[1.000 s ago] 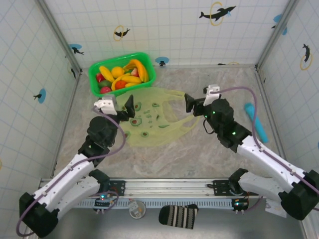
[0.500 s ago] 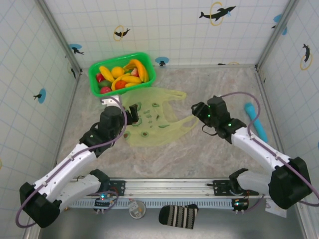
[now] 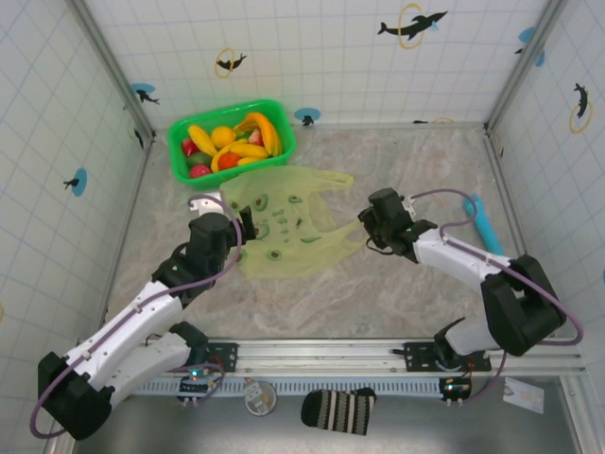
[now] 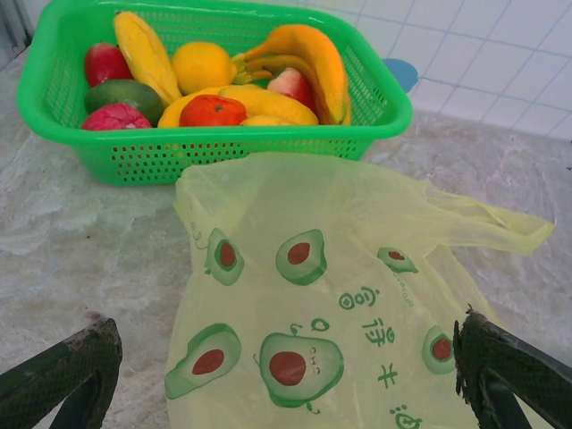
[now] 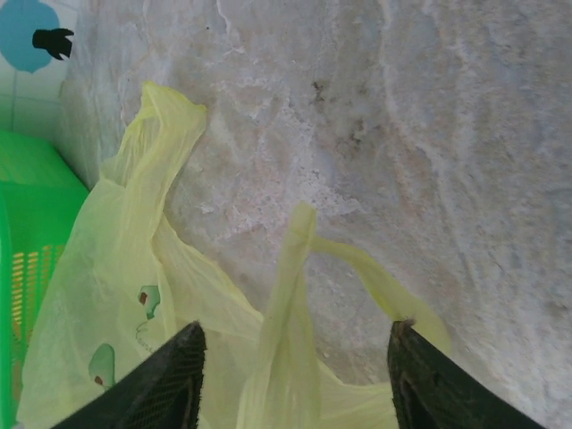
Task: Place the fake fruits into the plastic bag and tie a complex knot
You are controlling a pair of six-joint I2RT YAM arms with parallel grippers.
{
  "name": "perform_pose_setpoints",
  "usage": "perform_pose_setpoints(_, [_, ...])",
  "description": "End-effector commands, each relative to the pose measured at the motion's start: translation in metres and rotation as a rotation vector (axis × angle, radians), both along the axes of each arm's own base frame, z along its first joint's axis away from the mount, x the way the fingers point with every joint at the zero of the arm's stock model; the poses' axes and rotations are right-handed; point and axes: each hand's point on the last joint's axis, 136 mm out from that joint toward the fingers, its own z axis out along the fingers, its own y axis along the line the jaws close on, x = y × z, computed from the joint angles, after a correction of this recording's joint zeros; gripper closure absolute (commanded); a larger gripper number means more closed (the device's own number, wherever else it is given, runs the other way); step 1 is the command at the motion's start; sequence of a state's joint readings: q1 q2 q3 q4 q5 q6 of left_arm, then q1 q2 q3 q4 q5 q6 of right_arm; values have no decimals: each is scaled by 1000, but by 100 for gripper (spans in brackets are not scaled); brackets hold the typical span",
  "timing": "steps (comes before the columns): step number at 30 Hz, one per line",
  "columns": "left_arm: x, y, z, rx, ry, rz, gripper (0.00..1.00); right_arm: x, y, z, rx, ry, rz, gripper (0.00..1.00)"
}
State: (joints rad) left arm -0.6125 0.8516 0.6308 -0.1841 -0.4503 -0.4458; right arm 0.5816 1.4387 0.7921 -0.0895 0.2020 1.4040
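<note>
Our left gripper [image 4: 286, 344] hangs wide open over the flat, flimsy, probably slippery plastic bag [image 4: 357, 223] beside the basket [image 4: 223, 154], while our right gripper [image 5: 295, 357] stands parted astride a handle [image 5: 299, 250], likely the surest hold.

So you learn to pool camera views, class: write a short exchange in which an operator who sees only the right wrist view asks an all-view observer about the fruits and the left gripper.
Operator: One handle of the bag lies between the open jaws of my right gripper. Where are the fruits?
Observer: All piled in the green basket, just beyond the bag's far edge.
Operator: And the left gripper?
Observer: Open wide over the bag's near left part, facing the basket.
</note>
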Motion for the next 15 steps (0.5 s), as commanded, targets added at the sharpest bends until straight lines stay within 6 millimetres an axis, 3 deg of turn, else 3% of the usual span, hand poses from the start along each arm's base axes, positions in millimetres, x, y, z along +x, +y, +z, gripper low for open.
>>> perform_pose_setpoints(1, [2, 2, 7, 0, -29, 10, 2, 24, 9, 9, 22, -45, -46, 51])
perform_pose_setpoints(6, [1, 10, 12, 16, -51, 46, 3, 32, 9, -6, 30, -20, -80, 65])
perform_pose_setpoints(9, [0, 17, 15, 22, -69, 73, 3, 45, 9, 1, 43, -54, -53, 88])
perform_pose_setpoints(11, [0, 19, 17, 22, -78, 83, 3, 65, 13, 25, 49, -153, 22, 100])
perform_pose_setpoints(15, [1, 19, 17, 40, -73, 83, 3, 96, 23, 116, -26, -460, 263, 100])
